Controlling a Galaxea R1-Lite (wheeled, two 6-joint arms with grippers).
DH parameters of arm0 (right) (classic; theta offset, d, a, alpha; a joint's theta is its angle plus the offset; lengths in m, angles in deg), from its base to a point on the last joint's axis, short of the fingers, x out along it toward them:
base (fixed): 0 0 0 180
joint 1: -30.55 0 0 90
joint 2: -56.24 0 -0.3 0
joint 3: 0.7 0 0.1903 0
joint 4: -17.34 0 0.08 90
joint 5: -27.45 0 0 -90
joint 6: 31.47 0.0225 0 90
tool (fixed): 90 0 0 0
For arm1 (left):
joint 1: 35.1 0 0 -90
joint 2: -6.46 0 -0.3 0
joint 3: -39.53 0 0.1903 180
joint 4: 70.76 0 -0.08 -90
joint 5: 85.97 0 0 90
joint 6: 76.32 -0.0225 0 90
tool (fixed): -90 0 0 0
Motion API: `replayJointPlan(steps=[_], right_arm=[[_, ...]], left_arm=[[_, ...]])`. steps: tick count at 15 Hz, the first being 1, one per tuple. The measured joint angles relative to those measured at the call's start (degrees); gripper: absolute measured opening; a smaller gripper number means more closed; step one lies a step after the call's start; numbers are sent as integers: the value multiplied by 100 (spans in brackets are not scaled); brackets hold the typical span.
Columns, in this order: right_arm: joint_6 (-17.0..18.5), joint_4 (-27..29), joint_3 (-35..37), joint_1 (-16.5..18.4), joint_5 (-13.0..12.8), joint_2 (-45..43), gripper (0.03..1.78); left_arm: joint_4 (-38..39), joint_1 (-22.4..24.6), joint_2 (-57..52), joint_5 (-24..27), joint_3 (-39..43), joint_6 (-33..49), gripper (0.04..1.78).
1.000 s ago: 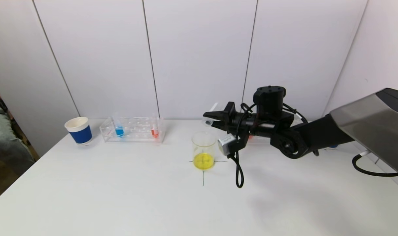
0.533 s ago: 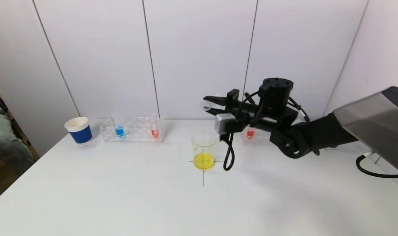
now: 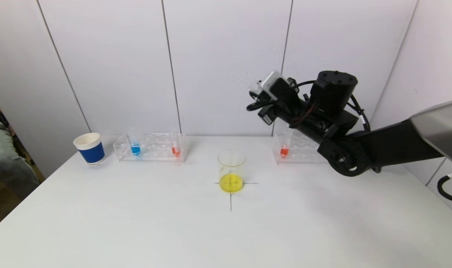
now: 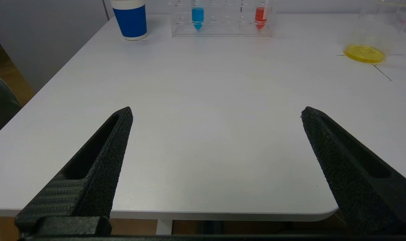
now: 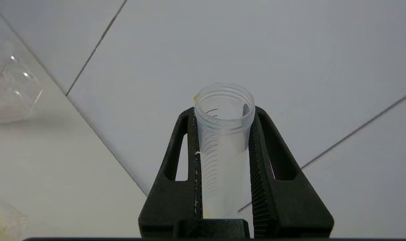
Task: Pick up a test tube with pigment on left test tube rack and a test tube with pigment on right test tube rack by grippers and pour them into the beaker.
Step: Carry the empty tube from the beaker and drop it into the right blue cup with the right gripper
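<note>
The glass beaker [image 3: 231, 160] stands mid-table on a cross mark with yellow liquid in its bottom. My right gripper [image 3: 257, 97] is raised well above and behind the beaker, to its right. It is shut on a clear, empty test tube [image 5: 223, 134] whose open mouth points upward at a tilt. The left rack [image 3: 151, 147] holds a blue tube [image 3: 135, 149] and a red tube [image 3: 176, 150]. The right rack [image 3: 298, 149] holds a red tube [image 3: 284, 151]. My left gripper [image 4: 216, 109] is open and empty, low at the table's front edge.
A blue and white paper cup [image 3: 89, 148] stands left of the left rack. The wall is close behind the racks and the raised right gripper. The right arm's body [image 3: 378, 149] hangs over the table's right side. The beaker also shows in the left wrist view [image 4: 367, 36].
My right gripper has lifted from just above the beaker's rim, up and to the right, and turned the emptied tube's mouth upward. The left arm has not moved.
</note>
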Motion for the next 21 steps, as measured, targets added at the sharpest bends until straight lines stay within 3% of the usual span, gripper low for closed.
replayJointPlan(steps=[4,6,9,15,17,21], right_arm=[[1058,284,12,162,-482,-377,46],[1576,911,37,263,-836,-730,46],[2729,2225,-146,696,-1256,-1279,46],[3785,3232,-344,2317,-1208,-1783,46],[4197,3628,-413,2690,-1129,-1837,46],[4445,3667,-490,3311,-878,-1755,46]], left_arm=[[2,0,0,2,0,0,176],[2,0,0,0,0,-2,176],[0,0,0,0,0,0,176],[2,0,0,0,0,-2,176],[0,0,0,2,2,0,176],[0,-2,0,2,2,2,176]])
